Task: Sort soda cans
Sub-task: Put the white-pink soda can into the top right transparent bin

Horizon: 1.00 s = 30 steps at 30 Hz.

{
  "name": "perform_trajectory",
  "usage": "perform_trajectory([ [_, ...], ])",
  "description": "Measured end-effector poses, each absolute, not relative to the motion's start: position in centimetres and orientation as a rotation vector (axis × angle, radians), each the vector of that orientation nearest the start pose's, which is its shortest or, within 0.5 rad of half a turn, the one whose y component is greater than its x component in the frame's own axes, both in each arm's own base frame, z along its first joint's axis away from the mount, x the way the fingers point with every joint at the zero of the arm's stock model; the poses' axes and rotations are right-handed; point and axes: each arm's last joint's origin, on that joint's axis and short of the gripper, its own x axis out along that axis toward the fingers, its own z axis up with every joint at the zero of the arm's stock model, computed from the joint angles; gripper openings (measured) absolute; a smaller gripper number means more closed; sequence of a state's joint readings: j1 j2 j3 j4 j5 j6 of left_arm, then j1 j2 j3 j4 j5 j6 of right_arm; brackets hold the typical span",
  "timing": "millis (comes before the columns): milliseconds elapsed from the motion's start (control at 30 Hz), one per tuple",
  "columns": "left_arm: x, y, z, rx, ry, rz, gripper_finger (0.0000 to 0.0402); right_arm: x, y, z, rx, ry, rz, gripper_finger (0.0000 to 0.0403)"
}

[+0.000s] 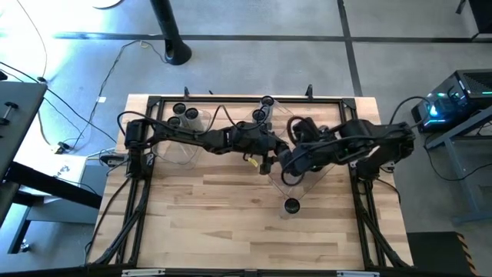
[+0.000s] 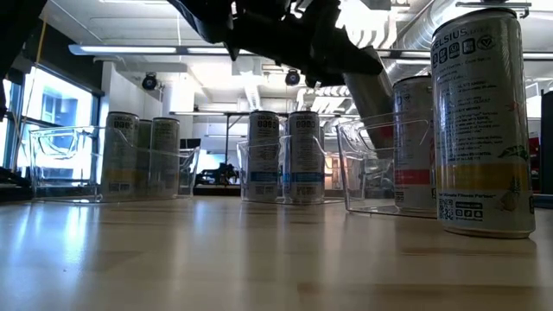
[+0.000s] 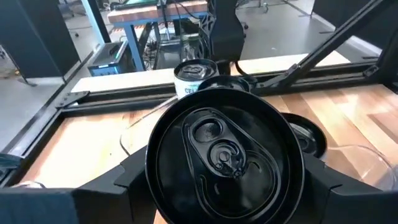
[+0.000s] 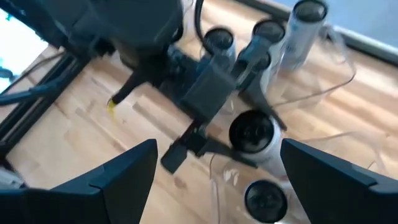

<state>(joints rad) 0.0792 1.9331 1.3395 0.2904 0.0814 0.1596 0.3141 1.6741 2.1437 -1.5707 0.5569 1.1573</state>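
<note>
My left gripper [image 1: 269, 160] is at the table's middle, shut on a soda can [image 3: 224, 155] with a dark top. It holds the can over the clear right bin [image 1: 307, 178]. Another can [image 3: 306, 138] stands in that bin beside it. My right gripper [image 4: 217, 180] is open and empty, close by on the right, facing the held can [image 4: 252, 134]. A lone can [image 1: 291, 205] stands on the table toward the near edge. More cans stand in the left bin [image 1: 184, 119] and the middle bin [image 1: 261, 114]. My left gripper pinches the can's side wall just under the top rim [image 3: 152, 177] between its two fingers [image 3: 127, 180], one on each side. The can is tilted with its top toward the wrist camera. The can itself hides its bottom, so I cannot tell whether it rests in the bin.
The clear bins stand in a row toward the far edge. A black frame [image 1: 146, 185] runs round the table. The lone can looms large at the right of the low view [image 2: 484, 121]. Bare wood lies toward the near edge [image 1: 215, 231].
</note>
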Motion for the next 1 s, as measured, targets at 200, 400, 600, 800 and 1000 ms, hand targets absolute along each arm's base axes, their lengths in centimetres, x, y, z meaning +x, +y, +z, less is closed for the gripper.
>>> perform_trajectory([
  [200, 43.9, 3.8, 23.0, 0.128, 0.346, -0.014, 0.0234, 27.2, 7.4, 44.7, 0.613, 0.751, -0.715, 0.0336],
  [400, 43.5, 5.6, 24.3, 0.105, 0.301, 0.051, 0.0234, 27.2, 6.7, 44.9, 0.559, 0.738, -0.725, 0.0297],
  [600, 42.9, 6.6, 25.7, 0.086, 0.255, 0.075, 0.0234, 27.4, 6.1, 44.8, 0.536, 0.783, -0.695, 0.0174],
  [800, 42.9, 6.5, 25.1, 0.056, 0.294, 0.032, 0.0234, 27.4, 5.9, 44.8, 0.496, 0.802, -0.674, 0.0023],
  [1000, 42.9, 5.9, 24.8, 0.036, 0.317, -0.027, 0.0234, 27.4, 5.9, 44.8, 0.504, 0.833, -0.641, 0.0002],
])
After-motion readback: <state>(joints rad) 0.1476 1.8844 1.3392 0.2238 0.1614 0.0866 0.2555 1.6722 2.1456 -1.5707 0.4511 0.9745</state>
